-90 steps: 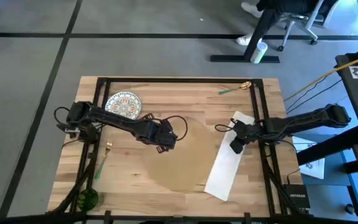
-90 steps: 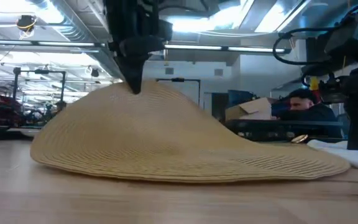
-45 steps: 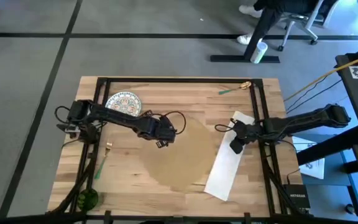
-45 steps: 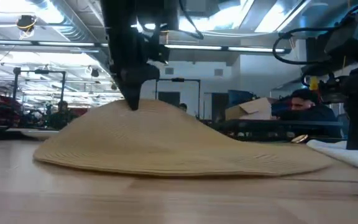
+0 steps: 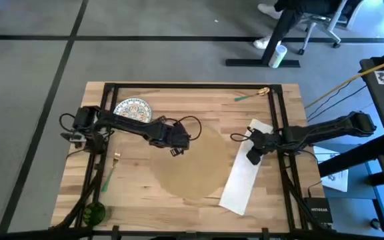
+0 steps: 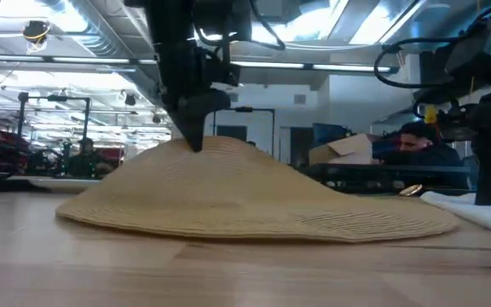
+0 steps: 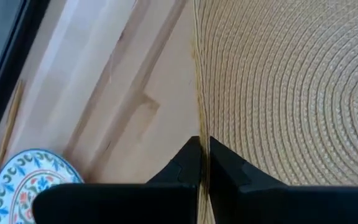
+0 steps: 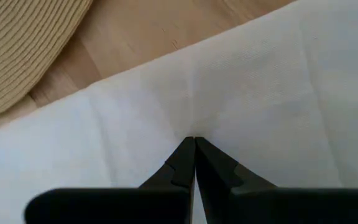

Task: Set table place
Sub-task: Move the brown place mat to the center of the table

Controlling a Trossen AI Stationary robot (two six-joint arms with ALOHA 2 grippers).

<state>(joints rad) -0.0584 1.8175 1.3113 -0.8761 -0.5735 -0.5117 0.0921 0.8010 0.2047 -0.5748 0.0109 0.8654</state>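
The round tan placemat (image 5: 193, 167) lies mid-table on the pale wooden table (image 5: 139, 193); its far-left rim is raised, so it humps up in the low view (image 6: 254, 192). My left gripper (image 5: 178, 143) is shut on that raised rim. My right gripper (image 5: 253, 157) stands shut with its tips on the white napkin (image 5: 242, 183), which lies flat just right of the mat. My left gripper pinches the placemat's far-left rim (image 7: 199, 127) between its two fingers, which point down from above (image 6: 196, 141). The held rim is lifted off the wood; the mat slopes away from it and its near and right parts lie on the table. My right gripper has its shut fingertips (image 8: 185, 155) down on the napkin's far part (image 8: 194, 124), coming from above. Whether any cloth is caught between them, I cannot tell. The napkin stays flat on the table.
A small patterned plate (image 5: 133, 110) sits at the far left. A gold and green fork (image 5: 111, 170) and a green object (image 5: 93, 213) lie near the left edge. Another utensil (image 5: 252, 95) lies at the far right. Black frame bars (image 5: 192, 85) border the table.
My left gripper has moved toward the table's far edge and come down a little, staying shut on the placemat's rim. The mat has slid after it along the table, its near edge drawing back, and its hump now stands lower.
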